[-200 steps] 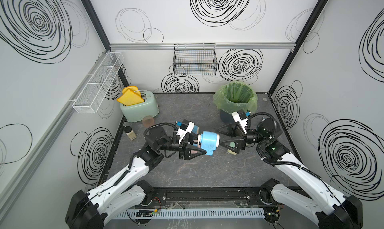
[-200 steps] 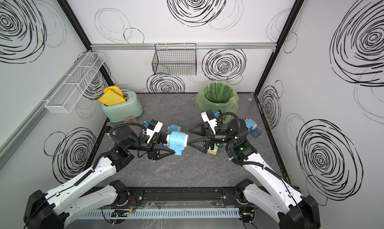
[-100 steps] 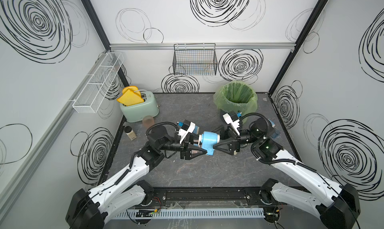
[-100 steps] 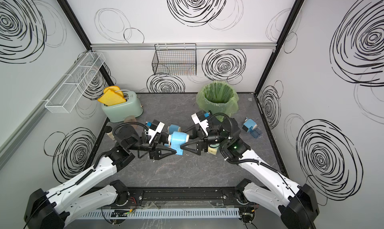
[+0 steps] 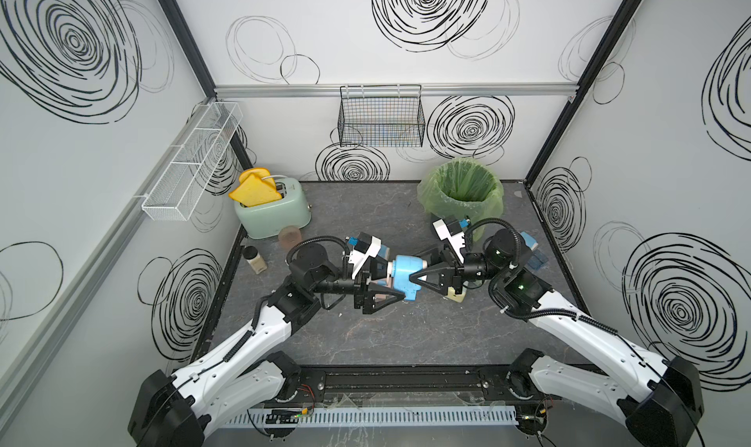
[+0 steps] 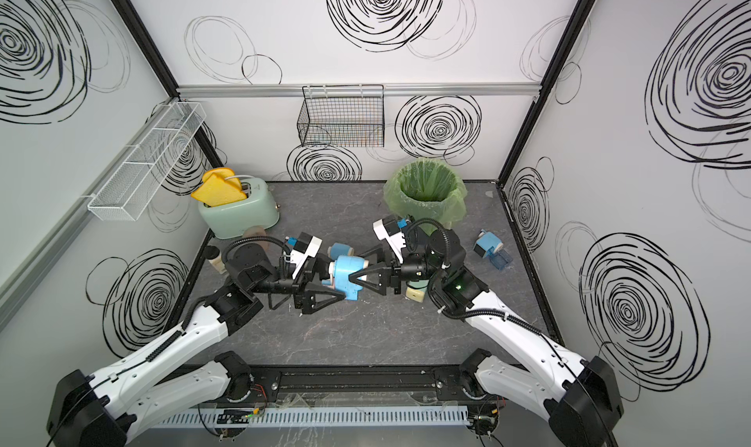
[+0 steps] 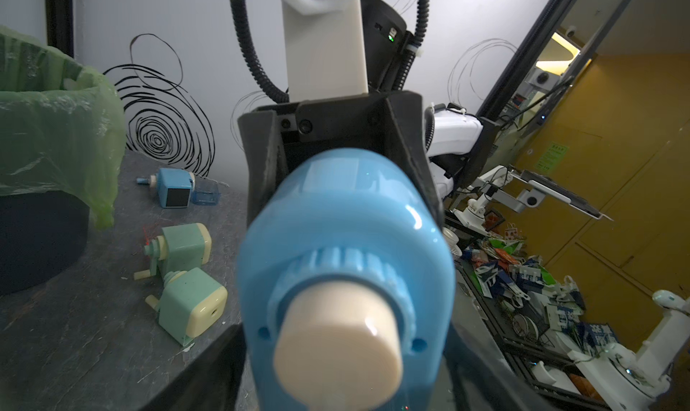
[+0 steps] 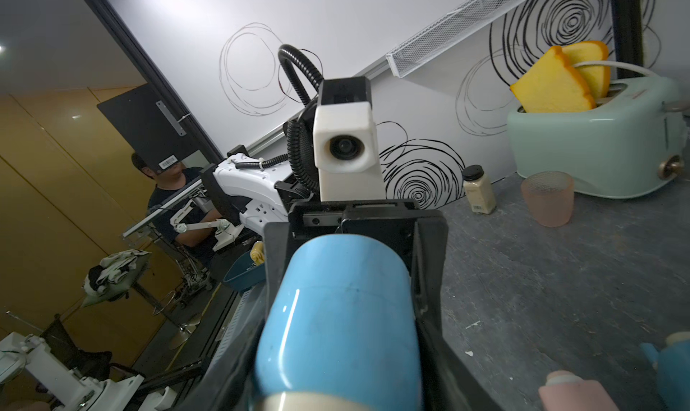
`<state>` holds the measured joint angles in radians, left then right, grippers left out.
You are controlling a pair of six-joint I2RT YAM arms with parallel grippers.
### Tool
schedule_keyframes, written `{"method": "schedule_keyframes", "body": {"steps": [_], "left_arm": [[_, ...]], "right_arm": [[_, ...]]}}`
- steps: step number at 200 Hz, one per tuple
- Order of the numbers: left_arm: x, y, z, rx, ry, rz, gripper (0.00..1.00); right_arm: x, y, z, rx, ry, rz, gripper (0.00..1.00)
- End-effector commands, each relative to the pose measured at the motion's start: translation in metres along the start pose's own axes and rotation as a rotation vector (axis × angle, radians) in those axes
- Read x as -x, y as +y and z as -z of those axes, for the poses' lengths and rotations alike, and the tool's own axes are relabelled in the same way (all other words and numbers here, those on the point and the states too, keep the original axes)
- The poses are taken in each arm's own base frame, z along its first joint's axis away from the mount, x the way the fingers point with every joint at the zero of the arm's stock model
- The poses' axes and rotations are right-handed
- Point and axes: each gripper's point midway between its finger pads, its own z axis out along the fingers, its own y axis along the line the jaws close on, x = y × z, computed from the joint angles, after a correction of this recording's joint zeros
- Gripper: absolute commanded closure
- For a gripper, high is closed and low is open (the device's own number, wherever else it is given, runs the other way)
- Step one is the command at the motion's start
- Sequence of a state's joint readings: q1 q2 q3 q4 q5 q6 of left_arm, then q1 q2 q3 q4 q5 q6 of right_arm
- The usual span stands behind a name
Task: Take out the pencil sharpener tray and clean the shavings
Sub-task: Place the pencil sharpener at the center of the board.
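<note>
A light blue pencil sharpener [image 5: 406,276] [image 6: 345,276] with a cream knob hangs above the middle of the table between my two arms. My right gripper [image 5: 418,270] [image 6: 359,270] is shut on its rounded body, the dark fingers pressed against both sides in the right wrist view [image 8: 336,383]. My left gripper [image 5: 396,280] [image 6: 335,280] stands open around the knob end. In the left wrist view [image 7: 345,390] its fingers stand slightly clear of the sharpener [image 7: 347,241]. The held sharpener's tray cannot be told from its body. The shavings are hidden.
A green-lined bin [image 5: 461,193] stands at the back right. A mint toaster [image 5: 272,213], a pink cup [image 5: 289,237] and a small jar [image 5: 254,258] sit at the left. Another blue sharpener [image 6: 487,246] with a loose clear blue tray [image 6: 499,259] lies near the right wall. Two mint sharpeners [image 7: 179,248] lie under my right arm.
My right gripper has moved left onto the blue sharpener and closed on it. My left gripper, which held it before, has opened. The sharpener has barely shifted.
</note>
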<state>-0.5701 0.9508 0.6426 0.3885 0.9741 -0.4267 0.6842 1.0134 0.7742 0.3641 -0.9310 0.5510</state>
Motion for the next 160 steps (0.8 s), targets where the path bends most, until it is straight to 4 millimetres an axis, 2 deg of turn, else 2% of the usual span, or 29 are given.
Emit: {"method": "schedule_keyframes", "body": {"steps": [1, 28, 42, 54, 82, 111, 133, 160], "left_arm": [[0.026, 0.02, 0.016, 0.142, -0.075, -0.032, 0.03], [0.032, 0.066, 0.056, 0.323, -0.145, 0.091, 0.03], [0.035, 0.08, 0.08, 0.386, -0.193, 0.129, 0.03], [0.035, 0.086, 0.089, 0.425, -0.203, 0.135, 0.03], [0.033, 0.087, 0.088, 0.44, -0.206, 0.132, 0.03], [0.03, 0.087, 0.088, 0.443, -0.205, 0.131, 0.03], [0.03, 0.086, 0.087, 0.443, -0.2, 0.128, 0.03], [0.029, 0.084, 0.084, 0.436, -0.194, 0.119, 0.03]], "right_arm": [[0.0, -0.02, 0.006, -0.146, -0.03, 0.064, 0.52], [-0.017, -0.058, 0.017, -0.334, -0.05, 0.072, 0.54], [-0.027, -0.079, 0.025, -0.432, -0.058, 0.08, 0.54], [-0.036, -0.098, 0.033, -0.525, -0.071, 0.085, 0.55], [-0.05, -0.136, 0.05, -0.713, -0.09, 0.114, 0.55], [-0.065, -0.185, 0.069, -0.949, -0.077, 0.12, 0.55], [-0.069, -0.215, 0.074, -1.073, -0.062, 0.121, 0.54], [-0.068, -0.24, 0.079, -1.163, -0.113, 0.161, 0.54]]}}
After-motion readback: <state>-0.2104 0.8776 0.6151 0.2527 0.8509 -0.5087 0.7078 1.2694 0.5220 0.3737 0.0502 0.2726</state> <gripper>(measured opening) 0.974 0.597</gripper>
